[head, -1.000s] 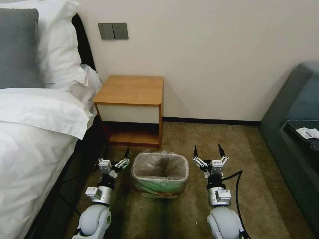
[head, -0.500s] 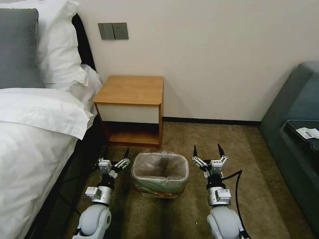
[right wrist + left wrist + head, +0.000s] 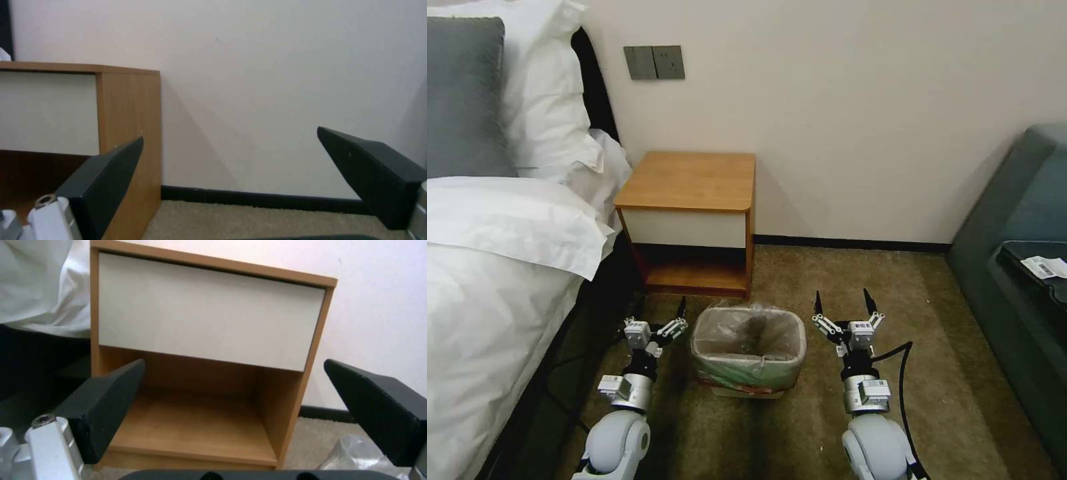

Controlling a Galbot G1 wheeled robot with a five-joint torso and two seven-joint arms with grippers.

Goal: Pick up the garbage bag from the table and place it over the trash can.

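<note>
The garbage bag (image 3: 748, 333) is stretched over the rim of the trash can (image 3: 747, 375) and lines its inside, with its red band low on the green outside. The can stands on the carpet in front of the table (image 3: 690, 180), whose wooden top is bare. My left gripper (image 3: 659, 317) is open just left of the can and holds nothing. My right gripper (image 3: 843, 304) is open just right of the can, also holding nothing. The left wrist view faces the table's white drawer front (image 3: 209, 313) between open fingers (image 3: 111, 396), with a bit of the bag (image 3: 360, 453) at its edge.
A bed with white linen (image 3: 500, 280) and pillows runs along the left, close to my left arm. A dark green sofa (image 3: 1020, 267) stands on the right with a paper slip on it. The wall (image 3: 276, 83) lies behind the table. Open carpet (image 3: 947, 373) lies right of the can.
</note>
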